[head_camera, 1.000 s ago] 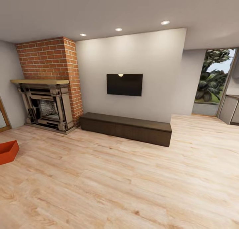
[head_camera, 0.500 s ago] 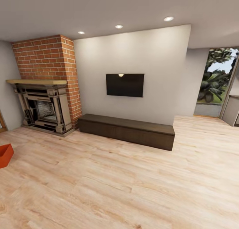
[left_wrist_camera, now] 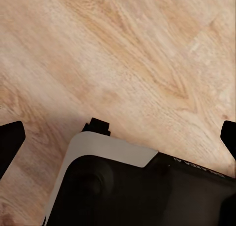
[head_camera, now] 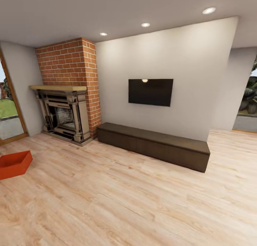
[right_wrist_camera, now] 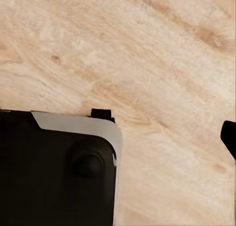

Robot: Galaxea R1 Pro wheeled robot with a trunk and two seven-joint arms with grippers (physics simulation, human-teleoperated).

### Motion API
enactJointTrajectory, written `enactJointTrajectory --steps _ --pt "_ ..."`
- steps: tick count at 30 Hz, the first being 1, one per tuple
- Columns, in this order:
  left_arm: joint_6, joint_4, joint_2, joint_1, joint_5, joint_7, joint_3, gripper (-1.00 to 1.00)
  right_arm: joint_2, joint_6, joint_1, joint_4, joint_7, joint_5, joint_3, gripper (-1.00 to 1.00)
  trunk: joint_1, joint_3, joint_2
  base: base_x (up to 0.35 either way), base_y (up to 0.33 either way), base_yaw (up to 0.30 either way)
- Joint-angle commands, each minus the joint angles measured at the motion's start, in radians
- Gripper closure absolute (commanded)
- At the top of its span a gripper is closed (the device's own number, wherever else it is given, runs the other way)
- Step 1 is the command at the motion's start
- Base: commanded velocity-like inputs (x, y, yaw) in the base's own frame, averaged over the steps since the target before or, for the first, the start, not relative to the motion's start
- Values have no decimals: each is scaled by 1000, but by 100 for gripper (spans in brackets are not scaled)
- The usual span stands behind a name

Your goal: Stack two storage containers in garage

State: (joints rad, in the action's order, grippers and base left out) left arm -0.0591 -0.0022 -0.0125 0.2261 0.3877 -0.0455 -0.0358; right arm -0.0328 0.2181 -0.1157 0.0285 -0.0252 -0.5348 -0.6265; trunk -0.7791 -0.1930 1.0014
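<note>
One orange-red storage container (head_camera: pixel 14 164) sits on the light wood plank floor of the living room at the far left of the head view, partly cut by the frame edge. The second container is out of view. In the left wrist view my left gripper (left_wrist_camera: pixel 119 137) hangs open over the planks, with dark fingertips (left_wrist_camera: pixel 10 142) at both frame edges and nothing between them. My right gripper (right_wrist_camera: pixel 118 137) also looks open above the floor, one fingertip (right_wrist_camera: pixel 230 135) showing at the edge and nothing held.
A red brick fireplace (head_camera: pixel 66 92) stands at the back left beside a glass door (head_camera: pixel 9 106). A black TV (head_camera: pixel 150 92) hangs above a long low dark bench (head_camera: pixel 153 146). Both wrist views show the robot's dark base (left_wrist_camera: pixel 137 191) below the grippers.
The whole picture has shifted right, so the camera has turned left. More of the orange-red container and the glass door at the left have come into view.
</note>
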Motion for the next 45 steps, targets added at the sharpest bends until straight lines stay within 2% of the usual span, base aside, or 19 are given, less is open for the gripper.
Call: enactJointTrajectory --steps 1,8,45 --pt "-2 1 0 1 5 -2 -4 -100 0 2 -1 2 -1 -8 -9 -100 -1 -1 1 327 0 300" --pt "-1 1 0 1 5 -2 -4 -100 1 -19 -1 2 -1 -8 -7 -100 -1 -1 1 327 0 300" --pt "-2 1 0 1 5 -2 -4 -100 -1 -19 -1 2 -1 -13 0 -100 -1 -1 1 327 0 300"
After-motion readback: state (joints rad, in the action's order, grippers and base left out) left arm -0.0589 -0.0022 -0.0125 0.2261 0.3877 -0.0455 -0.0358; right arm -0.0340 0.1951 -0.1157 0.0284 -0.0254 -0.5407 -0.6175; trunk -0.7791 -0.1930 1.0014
